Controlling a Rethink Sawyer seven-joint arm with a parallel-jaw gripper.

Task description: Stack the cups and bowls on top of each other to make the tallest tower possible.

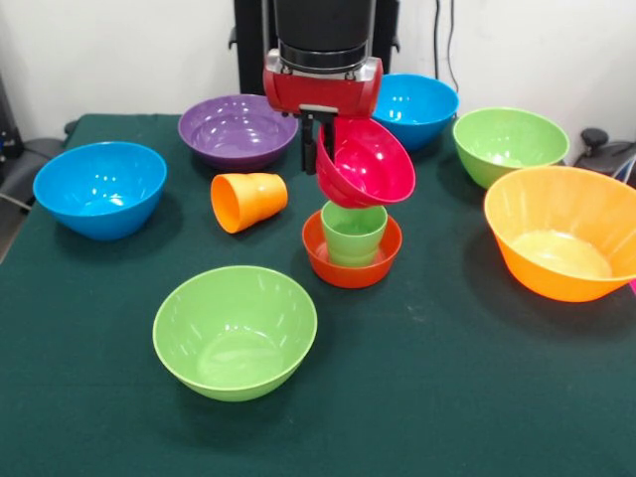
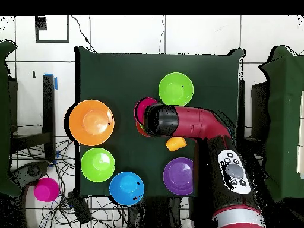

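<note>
Counting the items on the green surface (image 1: 477, 397), from largest to smallest: one large orange bowl (image 1: 559, 232) at the right edge of the front view; two blue bowls, one at the left (image 1: 99, 187) and one at the back behind the arm (image 1: 416, 106); two light green bowls, one nearest the camera (image 1: 235, 331) and one at the back right (image 1: 509, 143); one purple bowl (image 1: 237, 129) at the back left. Smaller pieces follow: one magenta bowl (image 1: 367, 162), one orange-red bowl (image 1: 352, 248), one light green cup (image 1: 354, 232) and one orange cup (image 1: 247, 201).

The claw (image 1: 320, 149) hangs below the red wrist and pinches the magenta bowl by its rim, one finger inside and one outside. That bowl is off the surface, tilted steeply with its opening facing the right. It hangs directly above the light green cup, its lower edge just over the cup's rim; whether they touch cannot be told.

The light green cup stands upright inside the orange-red bowl, near the surface's centre. The orange cup lies on its side just left of that pair, mouth toward the left, apart from them.

From overhead, the arm (image 2: 196, 122) covers the claw and most of the magenta bowl (image 2: 142, 107).
</note>
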